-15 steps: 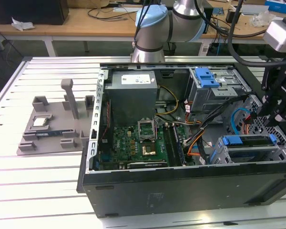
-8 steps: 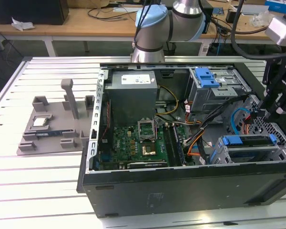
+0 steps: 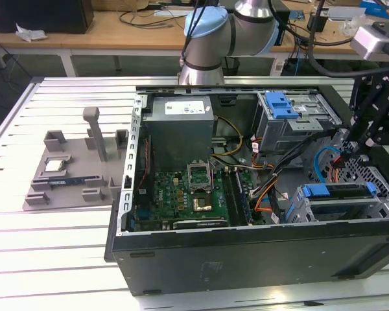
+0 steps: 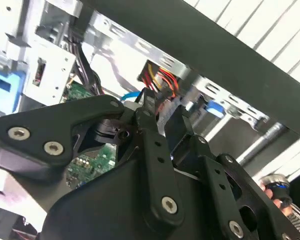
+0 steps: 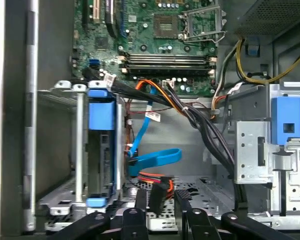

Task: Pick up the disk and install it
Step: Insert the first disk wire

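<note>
Inside the open computer case (image 3: 246, 246), the disk (image 3: 337, 192) lies caddied lengthwise; open jaws (image 5: 161, 197) surround a cable connector (image 5: 159, 192).

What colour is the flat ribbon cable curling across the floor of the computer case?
Bright blue: the flat ribbon cable loops beside orange wires, clearest in the first wrist view.

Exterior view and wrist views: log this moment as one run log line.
gripper: inside computer case, open at black cable connector | disk: seated in drive cage | motherboard: exposed
</note>
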